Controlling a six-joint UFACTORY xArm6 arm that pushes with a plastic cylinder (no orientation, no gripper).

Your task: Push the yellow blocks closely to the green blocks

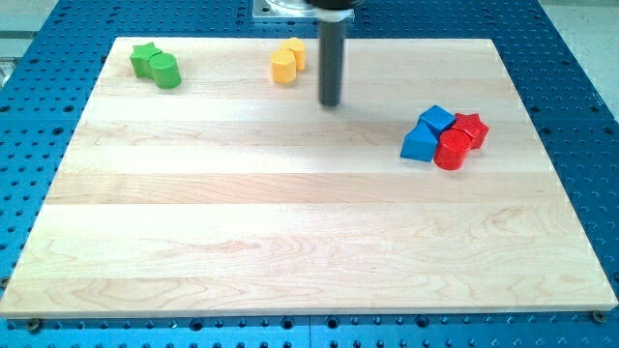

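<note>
Camera view: matte dark rod's tip point(331, 102) just right of two smooth yellow blocks point(287, 61), touching nothing. Green star point(144, 57) and green cylinder point(165, 71) lie well left, on pale-grained wooden board point(290, 222).

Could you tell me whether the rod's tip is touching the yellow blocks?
Apart: the camera view shows bare wood between my tip and the yellow blocks.

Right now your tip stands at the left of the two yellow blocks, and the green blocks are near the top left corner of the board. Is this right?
Not quite. In the camera view my tip stands to the view's right of the yellow blocks, not their left. The green blocks are indeed near the board's top left corner.
</note>
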